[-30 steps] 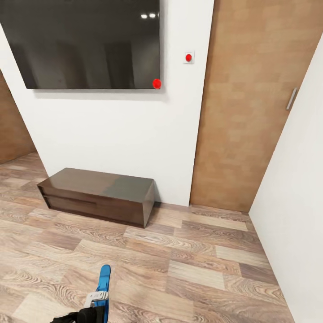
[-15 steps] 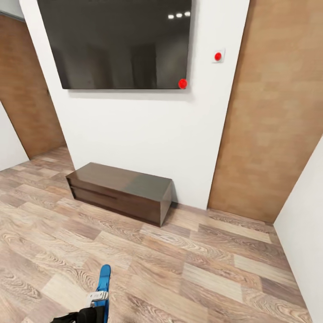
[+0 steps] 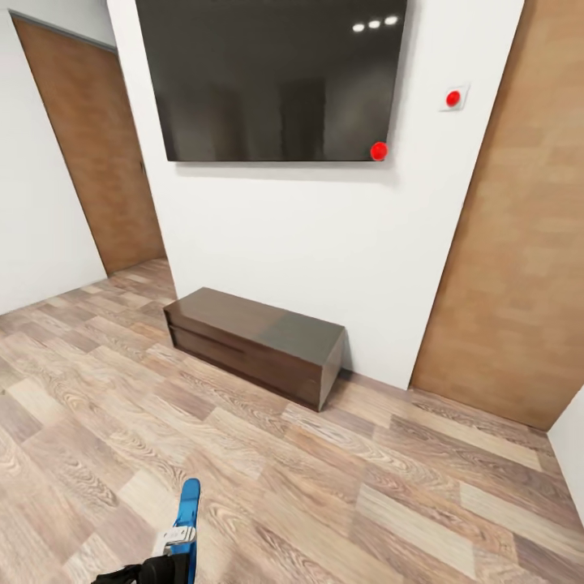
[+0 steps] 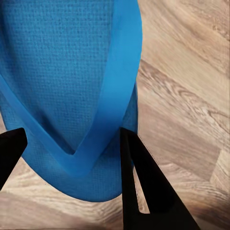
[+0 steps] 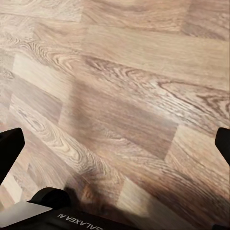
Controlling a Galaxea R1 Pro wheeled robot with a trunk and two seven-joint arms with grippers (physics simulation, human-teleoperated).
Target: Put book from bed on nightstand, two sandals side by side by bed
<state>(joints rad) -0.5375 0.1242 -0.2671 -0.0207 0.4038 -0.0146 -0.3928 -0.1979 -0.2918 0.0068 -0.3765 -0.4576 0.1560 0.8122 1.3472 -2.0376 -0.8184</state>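
One bright blue sandal (image 3: pixel 188 513) hangs above the wood-plank floor at the bottom of the head view, with my left gripper (image 3: pixel 173 542) shut on it. In the left wrist view the sandal (image 4: pixel 62 81) with its slim strap sits between the two dark fingers (image 4: pixel 141 191), the floor well below it. My right gripper (image 5: pixel 115 143) stands open over bare floor, its dark fingertips (image 5: pixel 9 146) at the picture's two sides. The bed, the book and the nightstands are out of view.
A low dark brown cabinet (image 3: pixel 255 342) stands against the white wall under a large black screen (image 3: pixel 276 77). Wooden doors (image 3: pixel 519 243) flank the wall at right and far left (image 3: pixel 93 154). Open plank floor (image 3: pixel 341 495) lies between me and the cabinet.
The camera has turned left, so the cabinet, screen and right door have slid rightward in the picture and a left door has come into view. The sandal stays in my left gripper.
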